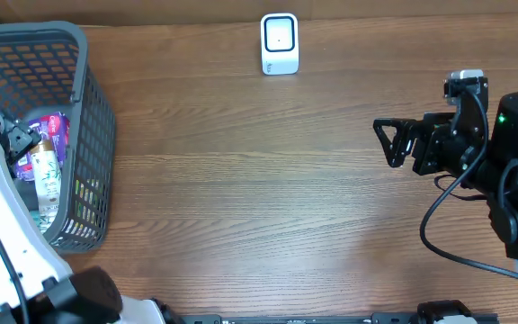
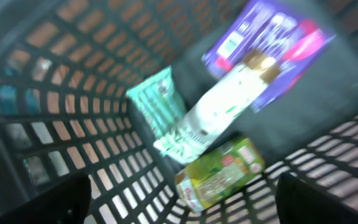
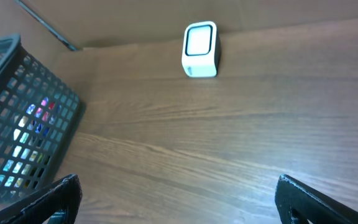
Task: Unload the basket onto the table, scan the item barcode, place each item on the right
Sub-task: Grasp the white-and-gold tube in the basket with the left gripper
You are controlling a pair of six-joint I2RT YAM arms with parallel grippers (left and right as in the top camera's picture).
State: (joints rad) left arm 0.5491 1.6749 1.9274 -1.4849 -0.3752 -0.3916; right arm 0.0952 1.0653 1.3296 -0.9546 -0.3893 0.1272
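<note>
Basket walls point(image 2: 67, 106) enclose white bottle point(image 2: 229, 102), purple packet point(image 2: 263, 28), teal pouch point(image 2: 157, 106), green carton point(image 2: 219, 174).

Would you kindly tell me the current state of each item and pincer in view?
Basket: upright, holding items.
White bottle: lying, overlapping purple package.
Green packet: lying on the basket floor.
Scanner: upright, untouched.
Left pincer: open, empty, above the items.
Right pincer: open, empty, above table.

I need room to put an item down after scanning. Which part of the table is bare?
The widest bare patch is the brown wooden table between the grey plastic mesh basket on the left and the open right gripper, in front of the small white scanner. It is crowded inside the basket, where packaged items lie under the left gripper.
</note>
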